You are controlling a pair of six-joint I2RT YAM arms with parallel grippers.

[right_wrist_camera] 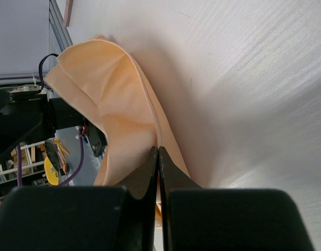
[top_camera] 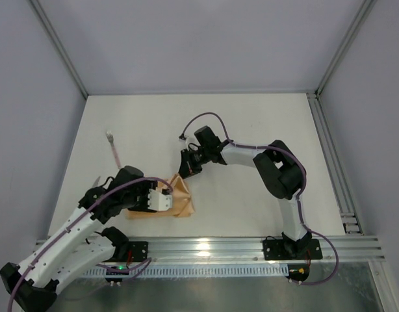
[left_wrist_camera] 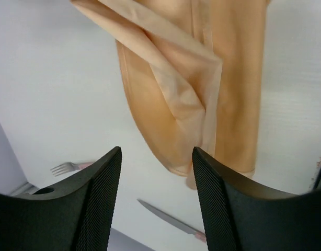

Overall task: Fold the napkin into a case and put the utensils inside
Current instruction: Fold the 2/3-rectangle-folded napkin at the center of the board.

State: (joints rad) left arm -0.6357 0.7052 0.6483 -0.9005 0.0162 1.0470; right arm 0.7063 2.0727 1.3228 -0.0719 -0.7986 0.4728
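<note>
The peach-orange napkin lies crumpled and partly folded near the table's front, with one edge lifted. My right gripper is shut on that raised edge; in the right wrist view the jaws pinch the napkin's hem. My left gripper sits at the cloth's left side, open, with nothing between its fingers; the napkin hangs just beyond their tips. Of the utensils, a pink-handled one lies far left. A fork and a knife lie on the table below the left fingers.
Grey walls and metal frame rails bound the white table. An aluminium rail carrying both arm bases runs along the near edge. The right arm's elbow sits to the right of the napkin.
</note>
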